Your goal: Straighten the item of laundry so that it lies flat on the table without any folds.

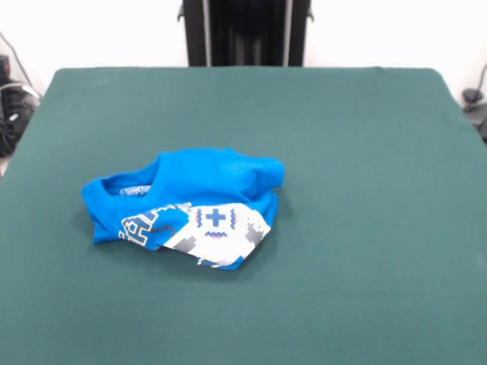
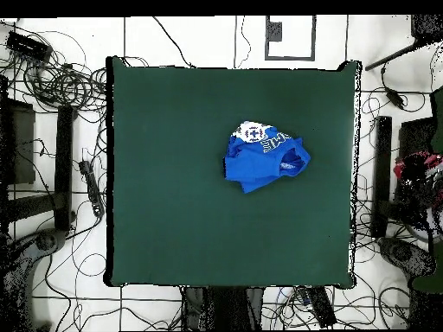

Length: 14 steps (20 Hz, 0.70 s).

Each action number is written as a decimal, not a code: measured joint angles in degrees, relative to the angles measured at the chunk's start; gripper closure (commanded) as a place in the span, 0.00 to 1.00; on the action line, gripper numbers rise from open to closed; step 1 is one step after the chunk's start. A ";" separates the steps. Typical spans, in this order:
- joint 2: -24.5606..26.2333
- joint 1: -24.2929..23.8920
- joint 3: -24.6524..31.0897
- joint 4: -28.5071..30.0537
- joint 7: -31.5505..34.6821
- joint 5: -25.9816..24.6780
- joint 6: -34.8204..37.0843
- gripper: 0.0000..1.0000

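The item of laundry [image 1: 186, 205], a small bright blue T-shirt, lies crumpled and folded over itself on the dark green table [image 1: 365, 152], left of centre in the front view. Its collar faces left, and white lettering and a white-grey pixel graphic show on the near side. In the overhead view the shirt [image 2: 264, 160] is a bunched heap right of the table's [image 2: 173, 199] middle, with the white graphic at its upper edge. No gripper shows in either view.
The black pedestal [image 1: 245, 32] stands behind the table's far edge. Cables and stands [image 2: 60, 130] crowd the floor around the table on both sides.
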 measured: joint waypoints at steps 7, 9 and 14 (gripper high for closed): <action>1.11 -1.48 1.21 1.54 0.00 -0.34 -0.25 0.00; 1.11 -1.89 1.25 2.40 0.00 -0.45 -0.70 0.00; 1.08 -2.86 1.24 5.48 0.00 -1.26 -3.43 0.00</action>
